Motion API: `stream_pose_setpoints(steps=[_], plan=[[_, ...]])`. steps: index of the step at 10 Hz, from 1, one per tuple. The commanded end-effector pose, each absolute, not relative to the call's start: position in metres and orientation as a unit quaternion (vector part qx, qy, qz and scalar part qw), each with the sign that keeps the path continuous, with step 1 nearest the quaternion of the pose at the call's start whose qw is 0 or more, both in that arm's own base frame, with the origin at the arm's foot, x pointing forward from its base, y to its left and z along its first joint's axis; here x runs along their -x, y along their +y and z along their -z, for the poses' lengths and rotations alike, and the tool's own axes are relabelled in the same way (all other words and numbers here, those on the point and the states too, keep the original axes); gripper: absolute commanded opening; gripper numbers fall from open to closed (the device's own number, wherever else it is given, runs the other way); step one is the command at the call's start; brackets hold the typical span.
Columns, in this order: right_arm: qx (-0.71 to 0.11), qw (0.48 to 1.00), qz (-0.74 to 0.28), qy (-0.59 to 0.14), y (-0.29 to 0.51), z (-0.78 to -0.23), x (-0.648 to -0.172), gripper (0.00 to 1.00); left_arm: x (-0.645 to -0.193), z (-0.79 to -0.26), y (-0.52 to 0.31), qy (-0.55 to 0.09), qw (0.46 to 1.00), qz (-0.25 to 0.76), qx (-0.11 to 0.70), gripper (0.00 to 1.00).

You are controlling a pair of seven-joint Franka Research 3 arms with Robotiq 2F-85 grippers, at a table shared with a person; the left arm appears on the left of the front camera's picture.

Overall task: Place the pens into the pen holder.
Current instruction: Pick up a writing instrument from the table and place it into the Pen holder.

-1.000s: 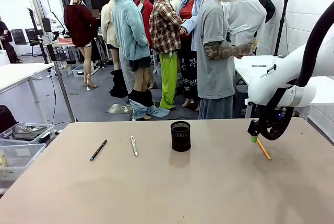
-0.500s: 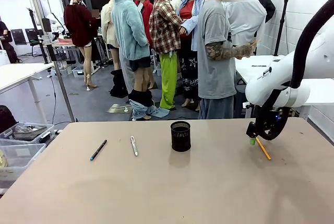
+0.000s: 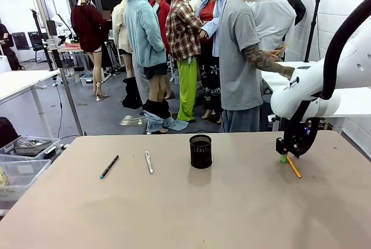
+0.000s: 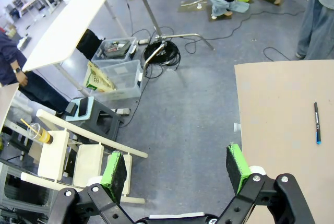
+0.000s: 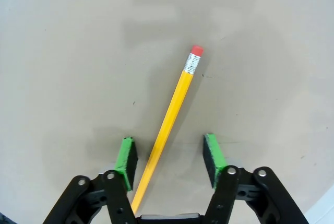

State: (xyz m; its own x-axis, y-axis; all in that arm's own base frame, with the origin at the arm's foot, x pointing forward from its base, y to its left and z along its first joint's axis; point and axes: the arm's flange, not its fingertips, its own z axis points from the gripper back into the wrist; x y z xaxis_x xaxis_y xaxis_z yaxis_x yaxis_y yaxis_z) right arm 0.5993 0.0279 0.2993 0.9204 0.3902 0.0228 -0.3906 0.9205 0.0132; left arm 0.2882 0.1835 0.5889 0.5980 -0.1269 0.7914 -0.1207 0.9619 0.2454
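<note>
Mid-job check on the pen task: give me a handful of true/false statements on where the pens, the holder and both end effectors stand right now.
1. The orange pencil with a pink eraser lies flat on the tan table between the pads of the right end effector. True.
2. The right end effector is shut on the orange pencil. False: its jaws stand open on either side of it.
3. The dark pen with a teal tip stands in the black mesh pen holder. False: it lies on the table to the holder's left.
4. The silver-white pen lies between the dark pen and the pen holder. True.
5. The left end effector holds a pen. False: it is open and holds nothing.
</note>
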Motion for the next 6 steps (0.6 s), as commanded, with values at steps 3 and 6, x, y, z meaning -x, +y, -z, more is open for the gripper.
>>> stream_pose_setpoints(steps=[3, 6], plan=[[-0.009, 0.981, -0.192, 0.011, 0.034, -0.294, -0.608, 0.0, -0.289, -0.589, 0.184, -0.451, 0.882, -0.001, -0.141, 1.0], [-0.001, 0.977, -0.212, 0.016, 0.044, -0.299, -0.607, 0.0, -0.289, -0.589, 0.184, -0.451, 0.882, -0.001, -0.141, 1.0]])
